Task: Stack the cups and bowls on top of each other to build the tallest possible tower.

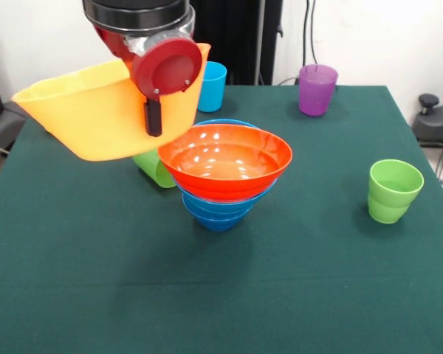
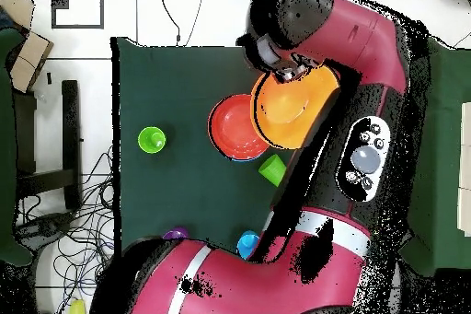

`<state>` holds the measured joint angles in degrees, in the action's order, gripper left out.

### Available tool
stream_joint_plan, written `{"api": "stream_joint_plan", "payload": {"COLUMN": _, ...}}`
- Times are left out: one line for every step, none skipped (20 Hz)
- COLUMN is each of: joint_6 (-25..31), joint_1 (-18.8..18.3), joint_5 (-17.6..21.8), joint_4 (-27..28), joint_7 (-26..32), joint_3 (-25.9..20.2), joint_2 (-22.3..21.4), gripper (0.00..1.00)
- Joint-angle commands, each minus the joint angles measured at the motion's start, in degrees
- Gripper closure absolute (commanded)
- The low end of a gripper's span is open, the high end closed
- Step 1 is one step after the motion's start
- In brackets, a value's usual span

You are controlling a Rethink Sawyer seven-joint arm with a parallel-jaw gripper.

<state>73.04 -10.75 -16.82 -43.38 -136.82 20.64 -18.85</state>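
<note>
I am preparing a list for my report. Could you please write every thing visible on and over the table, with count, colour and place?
yellow-orange bowl: one, yellow-orange, held tilted in the air, up and to the left of the tower in the front view.
tower: one pile of nested bowls, orange-red on top, blue below, at the table's middle.
green cups: two, green; one upright at the front view's right, one lying on its side behind the tower's left.
light blue cup: one, far edge.
purple cup: one, translucent, far edge, right of the light blue cup.
table: one, dark green cloth.
end effector: one, red and black, gripping the yellow-orange bowl's rim.
</note>
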Motion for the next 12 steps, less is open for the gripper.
{"api": "stream_joint_plan", "payload": {"joint_6": 6.14, "joint_1": 1.74, "joint_5": 2.28, "joint_4": 1.9, "joint_7": 2.62, "joint_3": -5.82, "joint_2": 1.73, "gripper": 1.0}}
{"api": "stream_joint_plan", "payload": {"joint_6": 6.1, "joint_1": 1.88, "joint_5": 2.38, "joint_4": 1.85, "joint_7": 2.5, "joint_3": -5.64, "joint_2": 1.77, "gripper": 1.0}}
{"api": "stream_joint_plan", "payload": {"joint_6": 6.1, "joint_1": 2.1, "joint_5": 2.43, "joint_4": 1.77, "joint_7": 2.25, "joint_3": -5.49, "joint_2": 1.84, "gripper": 1.0}}
{"api": "stream_joint_plan", "payload": {"joint_6": 6.24, "joint_1": 2.23, "joint_5": 2.49, "joint_4": 1.64, "joint_7": 2.1, "joint_3": -5.33, "joint_2": 1.8, "gripper": 1.0}}
{"api": "stream_joint_plan", "payload": {"joint_6": 6.35, "joint_1": 2.4, "joint_5": 2.53, "joint_4": 1.55, "joint_7": 1.89, "joint_3": -5.19, "joint_2": 1.8, "gripper": 1.0}}
{"api": "stream_joint_plan", "payload": {"joint_6": 6.46, "joint_1": 2.57, "joint_5": 2.58, "joint_4": 1.47, "joint_7": 1.67, "joint_3": -5.05, "joint_2": 1.81, "gripper": 1.0}}
{"api": "stream_joint_plan", "payload": {"joint_6": 6.62, "joint_1": 2.62, "joint_5": 2.55, "joint_4": 1.66, "joint_7": 1.5, "joint_3": -5.01, "joint_2": 1.94, "gripper": 1.0}}
{"api": "stream_joint_plan", "payload": {"joint_6": 6.49, "joint_1": 2.74, "joint_5": 2.59, "joint_4": 1.26, "joint_7": 1.43, "joint_3": -4.92, "joint_2": 1.77, "gripper": 1.0}}
{"api": "stream_joint_plan", "payload": {"joint_6": 6.65, "joint_1": 2.89, "joint_5": 2.61, "joint_4": 1.57, "joint_7": 1.17, "joint_3": -4.81, "joint_2": 1.99, "gripper": 1.0}}
{"api": "stream_joint_plan", "payload": {"joint_6": 6.65, "joint_1": 3.01, "joint_5": 2.59, "joint_4": 1.29, "joint_7": 0.99, "joint_3": -4.75, "joint_2": 1.9, "gripper": 1.0}}
{"api": "stream_joint_plan", "payload": {"joint_6": 7.12, "joint_1": 2.99, "joint_5": 2.54, "joint_4": 1.94, "joint_7": 0.71, "joint_3": -4.67, "joint_2": 2.24, "gripper": 1.0}}
{"api": "stream_joint_plan", "payload": {"joint_6": 7.05, "joint_1": 3.1, "joint_5": 2.56, "joint_4": 1.67, "joint_7": 0.56, "joint_3": -4.58, "joint_2": 2.14, "gripper": 1.0}}
